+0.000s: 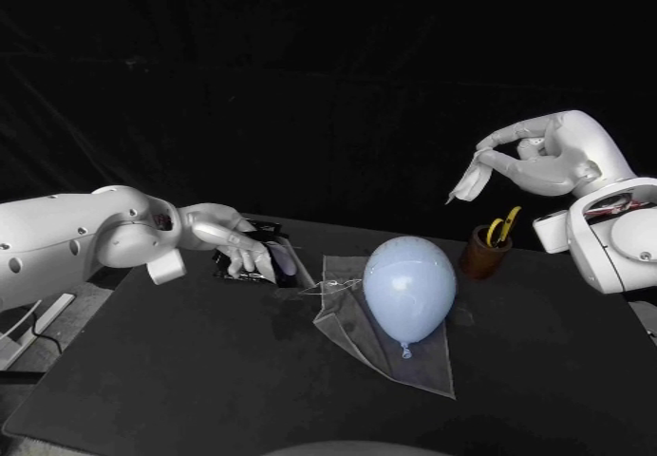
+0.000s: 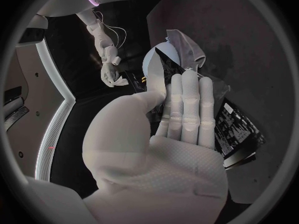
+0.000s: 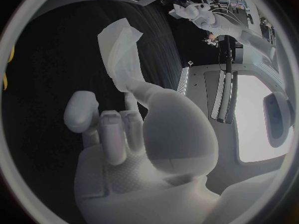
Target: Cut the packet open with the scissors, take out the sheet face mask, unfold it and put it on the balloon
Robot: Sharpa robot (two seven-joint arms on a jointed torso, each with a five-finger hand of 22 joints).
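My right hand (image 1: 536,157) is raised at the right, above the table, and pinches the white sheet mask (image 1: 471,179), which hangs down folded in a narrow strip. In the right wrist view the mask (image 3: 120,47) stands up from between the fingers (image 3: 134,97). My left hand (image 1: 235,245) holds the black packet (image 1: 263,262) at the table's left side; the fingers (image 2: 186,109) lie over the packet (image 2: 239,132). The pale blue balloon (image 1: 408,287) lies in the middle of the table. The yellow-handled scissors (image 1: 501,228) stand in a brown cup (image 1: 483,255).
Under the balloon lies a grey cloth that reaches toward the table's front. The cup stands just right of the balloon, below the raised right hand. The black table (image 1: 178,380) has bare room at the front left.
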